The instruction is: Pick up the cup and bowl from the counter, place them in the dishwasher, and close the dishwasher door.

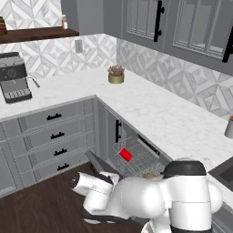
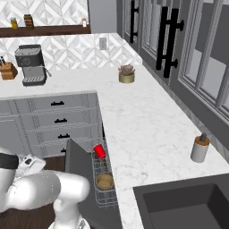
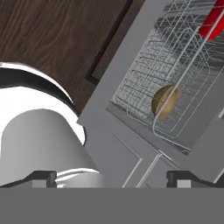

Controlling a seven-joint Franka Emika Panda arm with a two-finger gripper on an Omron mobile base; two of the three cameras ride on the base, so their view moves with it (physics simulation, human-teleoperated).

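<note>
A: Entry. Where do the task's things sit?

B: One cup point(image 2: 99, 150), red, lying on its side in the rack point(image 2: 104, 190) of the dishwasher point(image 1: 136, 157), at centre frame in the right base view. One bowl point(image 2: 105, 181) in the same rack, just below the cup in that frame. In the hand view the bowl point(image 3: 165, 102) is right of centre and the cup point(image 3: 213, 19) is a red sliver at upper right. Neither is on the desk point(image 2: 138, 134).

A: So what is left?

B: By my reading, only the door point(image 3: 127, 83). It hangs open, dropped low over the dark floor point(image 1: 41, 205).

A: End effector?

B: Released: the end effector point(image 3: 112, 179) has its two tips far apart at the bottom of the hand view, nothing between them. In the left base view it sits low, lower centre, beside the door point(image 1: 96, 160).

A: The relation the next move turns on?

B: In the hand view the door runs as a grey slab from bottom centre up to upper right, long edge on that diagonal, with the rack to its right. The door lies straight ahead of the tips. Closing likely needs a push from under its free edge; I cannot tell whether there is contact yet.

A: Other counts?

B: One plant pot point(image 2: 126, 74), one soap dispenser point(image 2: 200, 149), one coffee machine point(image 2: 30, 65), one sink point(image 2: 188, 205).
</note>
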